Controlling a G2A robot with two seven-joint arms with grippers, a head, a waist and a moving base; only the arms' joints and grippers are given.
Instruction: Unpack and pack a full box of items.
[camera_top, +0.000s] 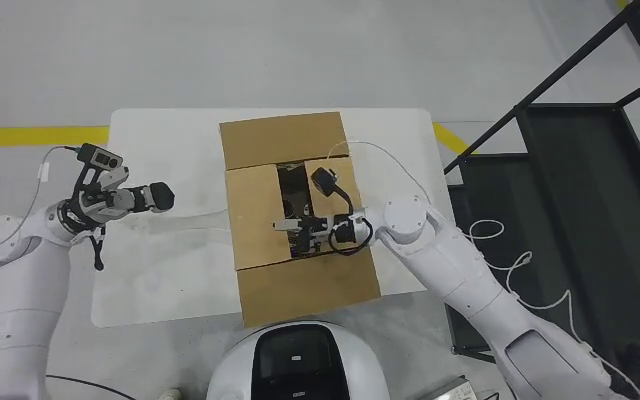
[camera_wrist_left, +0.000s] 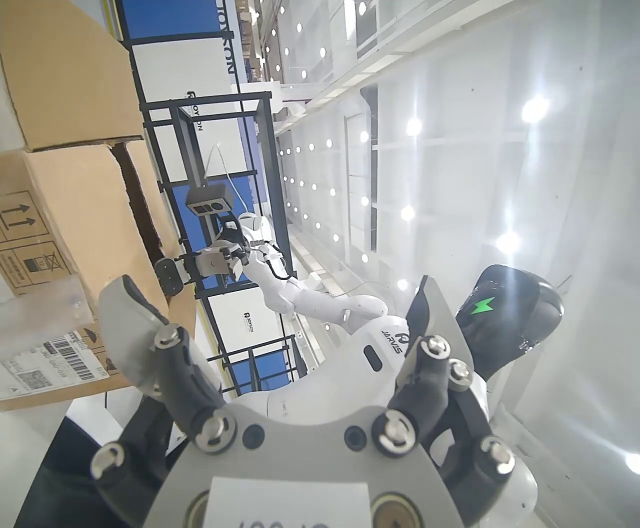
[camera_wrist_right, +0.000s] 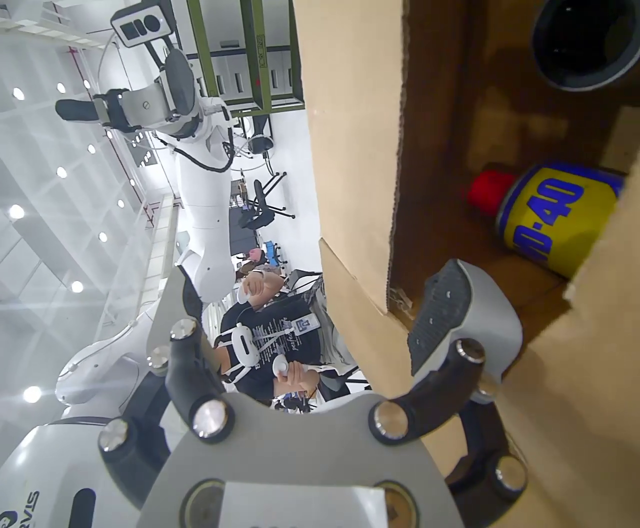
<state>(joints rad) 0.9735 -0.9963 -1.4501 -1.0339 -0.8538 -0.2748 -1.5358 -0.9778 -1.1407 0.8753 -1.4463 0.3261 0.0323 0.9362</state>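
An open cardboard box (camera_top: 285, 140) stands in the middle of the white table, its front and back flaps folded out and its side flaps still partly over the opening. My right gripper (camera_top: 290, 227) hangs over the opening at the side flap nearer the left arm. It is open and straddles that flap's edge (camera_wrist_right: 350, 125), one finger (camera_wrist_right: 445, 310) inside the box and the other outside. Inside lie a blue and yellow spray can (camera_wrist_right: 555, 215) with a red cap and a black round object (camera_wrist_right: 585, 45). My left gripper (camera_top: 165, 197) is open and empty, off to the box's side (camera_wrist_left: 75, 210) above the table.
The white table (camera_top: 160, 270) has bare surface on both sides of the box. A dark metal stair frame (camera_top: 540, 180) stands just past the table on the right arm's side. A thin white cable (camera_top: 400, 165) trails from the right wrist.
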